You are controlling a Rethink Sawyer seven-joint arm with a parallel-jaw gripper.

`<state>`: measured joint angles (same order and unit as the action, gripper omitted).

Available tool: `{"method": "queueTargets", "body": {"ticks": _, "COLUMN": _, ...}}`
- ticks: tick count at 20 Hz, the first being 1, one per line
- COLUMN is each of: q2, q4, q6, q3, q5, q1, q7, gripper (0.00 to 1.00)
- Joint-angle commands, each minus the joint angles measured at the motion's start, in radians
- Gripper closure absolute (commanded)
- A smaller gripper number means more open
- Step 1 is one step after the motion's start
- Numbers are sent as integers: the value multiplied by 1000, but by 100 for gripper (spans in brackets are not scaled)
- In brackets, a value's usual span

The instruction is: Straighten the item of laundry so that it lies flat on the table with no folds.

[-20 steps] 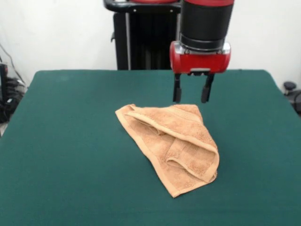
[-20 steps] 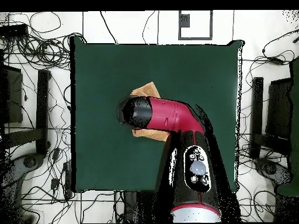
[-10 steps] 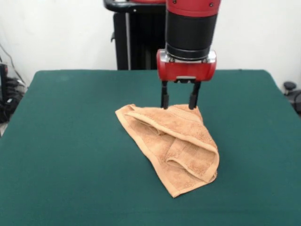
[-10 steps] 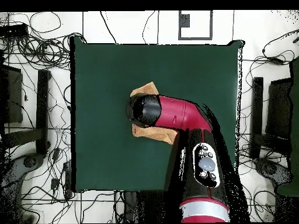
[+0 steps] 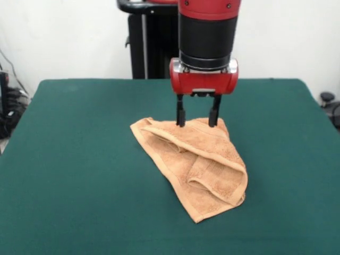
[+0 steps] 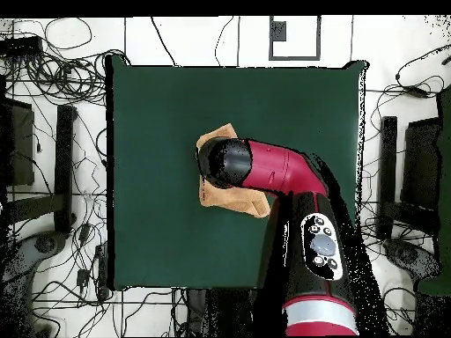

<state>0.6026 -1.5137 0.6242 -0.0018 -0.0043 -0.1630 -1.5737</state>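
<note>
Hanging over the middle of the folded towel mid-worktop, the tool shows its 2 fingers spread only from the front; overhead, the arm hides them.

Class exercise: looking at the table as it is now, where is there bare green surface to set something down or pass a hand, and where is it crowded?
Bare felt of the table runs wide to the picture's left of the towel, along the near edge in front of it, and on its right side. The crowded spot is the towel's middle, where the open gripper hangs with its fingertips well above the cloth.
</note>
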Motion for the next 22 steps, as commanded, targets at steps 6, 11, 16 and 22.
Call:
{"method": "queueTargets", "body": {"ticks": 6, "q2": -82, "q4": 23, "q6": 128, "q3": 267, "q5": 26, "q1": -74, "q7": 93, "gripper": 0}}
{"method": "queueTargets", "body": {"ticks": 11, "q2": -94, "q4": -2, "q6": 149, "q3": 357, "q5": 41, "q1": -131, "q7": 134, "gripper": 0}}
{"method": "queueTargets", "body": {"ticks": 16, "q2": -104, "q4": -2, "q6": 153, "q3": 393, "q5": 24, "q1": -154, "q7": 126, "gripper": 0}}
{"method": "queueTargets", "body": {"ticks": 22, "q2": -111, "q4": -10, "q6": 137, "q3": 437, "q5": 4, "q1": -186, "q7": 117, "gripper": 0}}
